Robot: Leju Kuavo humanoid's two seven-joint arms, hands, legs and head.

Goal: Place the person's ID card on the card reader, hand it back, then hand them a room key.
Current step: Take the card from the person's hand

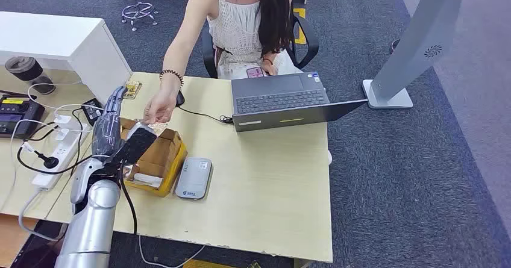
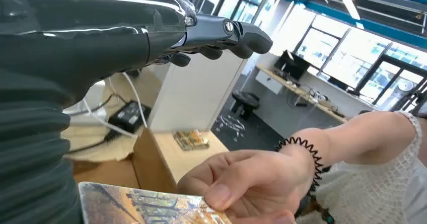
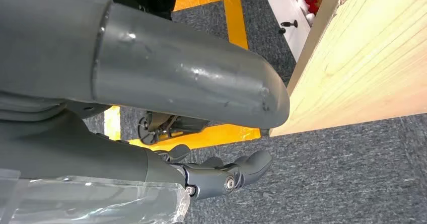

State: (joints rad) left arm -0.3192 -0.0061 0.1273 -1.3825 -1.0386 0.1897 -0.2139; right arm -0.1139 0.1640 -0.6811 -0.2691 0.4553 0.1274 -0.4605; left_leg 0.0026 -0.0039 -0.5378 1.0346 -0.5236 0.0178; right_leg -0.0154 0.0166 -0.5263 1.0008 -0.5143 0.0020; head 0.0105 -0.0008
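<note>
Your robot's left hand (image 1: 108,125) is raised over the left side of the table (image 1: 265,177), fingers extended and apart, holding nothing. Just beside it, the seated person's hand (image 1: 158,106) reaches across the table and pinches a card (image 2: 151,205) printed with an autumn-coloured picture; whether this is the ID card or the room key, you cannot tell. The card sits above the open cardboard box (image 1: 158,153), apart from the robot's fingers (image 2: 236,32). The grey card reader (image 1: 194,178) lies flat on the table just right of the box. Your right hand (image 3: 221,176) hangs below the table's edge over the carpet, fingers extended, nothing in it.
</note>
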